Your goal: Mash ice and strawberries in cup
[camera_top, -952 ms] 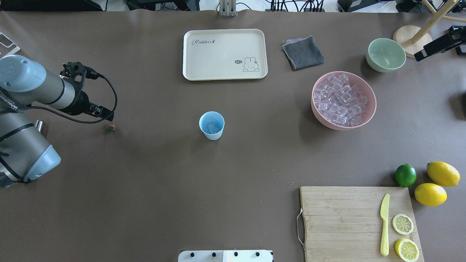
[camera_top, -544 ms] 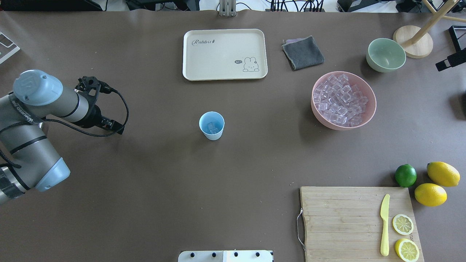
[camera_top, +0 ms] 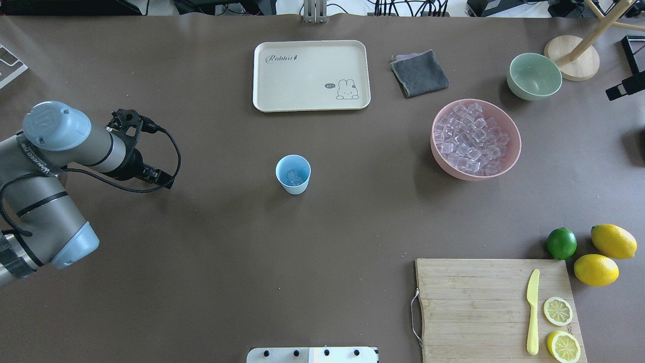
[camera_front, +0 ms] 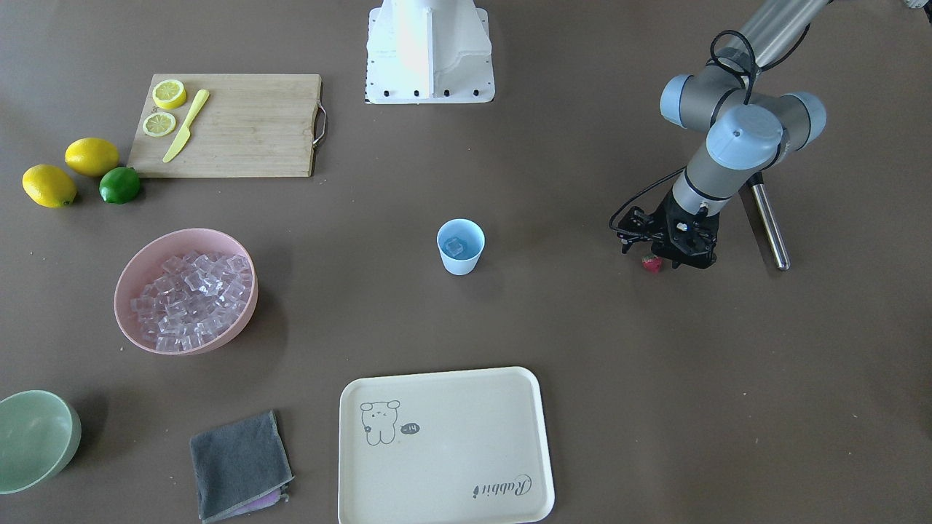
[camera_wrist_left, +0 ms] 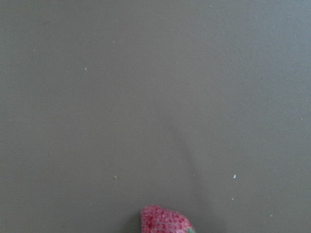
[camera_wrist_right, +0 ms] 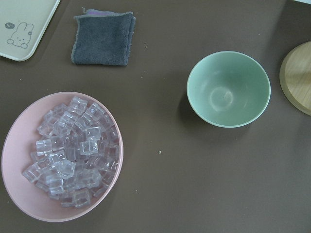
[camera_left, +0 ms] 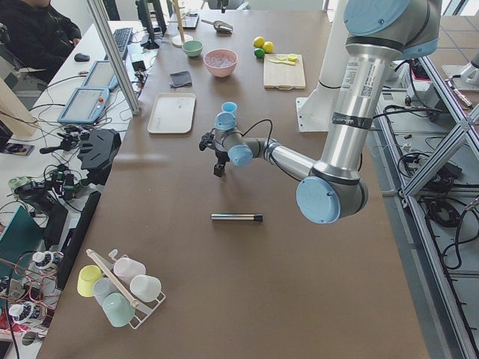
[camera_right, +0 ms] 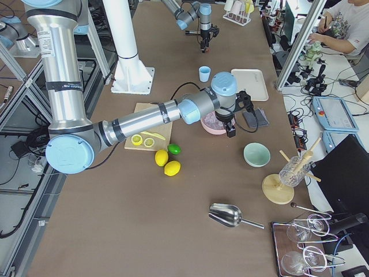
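The pale blue cup (camera_top: 293, 174) stands mid-table with a clear ice cube (camera_top: 293, 176) or two inside; it also shows in the front view (camera_front: 460, 247). More ice (camera_top: 471, 138) fills the pink bowl (camera_top: 511, 156). The small red strawberry (camera_front: 652, 263) lies on the table right beside my left gripper (camera_front: 676, 256), which hangs low over it. In the left wrist view the strawberry (camera_wrist_left: 165, 221) sits at the bottom edge. From overhead the left gripper (camera_top: 151, 176) hides it. Its fingers do not show clearly. My right gripper (camera_top: 625, 85) is at the far right edge; I cannot tell its state.
A cream tray (camera_top: 311, 75), a grey cloth (camera_top: 419, 73) and a green bowl (camera_top: 534, 75) lie at the far side. A cutting board (camera_top: 473, 302) with knife and lemon slices, a lime (camera_top: 561, 242) and lemons lie near right. A metal rod (camera_front: 768, 225) lies behind the left arm.
My left arm has swung right and toward the strawberry, which its gripper now covers from overhead. The right gripper has drawn back toward the right edge.
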You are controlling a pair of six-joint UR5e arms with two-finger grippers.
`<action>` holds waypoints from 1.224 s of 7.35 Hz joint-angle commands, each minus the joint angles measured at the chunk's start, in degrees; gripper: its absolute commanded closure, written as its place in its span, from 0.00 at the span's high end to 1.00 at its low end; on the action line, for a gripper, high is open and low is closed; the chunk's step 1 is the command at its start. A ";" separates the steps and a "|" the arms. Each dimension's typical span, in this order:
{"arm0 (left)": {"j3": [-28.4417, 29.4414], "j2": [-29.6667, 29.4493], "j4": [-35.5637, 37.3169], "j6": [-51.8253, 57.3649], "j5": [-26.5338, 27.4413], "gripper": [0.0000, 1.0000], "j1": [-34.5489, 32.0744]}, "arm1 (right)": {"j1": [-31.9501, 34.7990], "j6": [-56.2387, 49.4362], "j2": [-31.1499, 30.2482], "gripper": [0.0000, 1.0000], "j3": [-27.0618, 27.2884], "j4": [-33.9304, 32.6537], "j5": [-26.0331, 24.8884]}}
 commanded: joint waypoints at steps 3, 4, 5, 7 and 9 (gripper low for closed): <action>1.17 -1.17 0.04 0.31 -0.02 0.97 -0.15 | -0.13 -0.35 -0.05 0.95 -0.17 0.09 -0.25; 1.17 -1.08 0.04 0.31 -0.02 0.87 -0.15 | -0.13 -0.35 -0.31 0.95 0.09 0.09 -0.25; 1.17 -1.08 0.04 0.13 0.06 0.79 -0.15 | -0.13 -0.35 -0.40 0.95 0.10 0.09 -0.42; 1.87 -1.17 0.04 -0.22 -0.02 0.75 -0.24 | -0.49 -0.44 -0.49 0.95 0.01 0.09 -1.30; 1.70 -1.17 0.04 -0.05 -0.11 0.66 -0.76 | -0.66 -0.35 -0.49 0.95 0.01 0.09 -1.30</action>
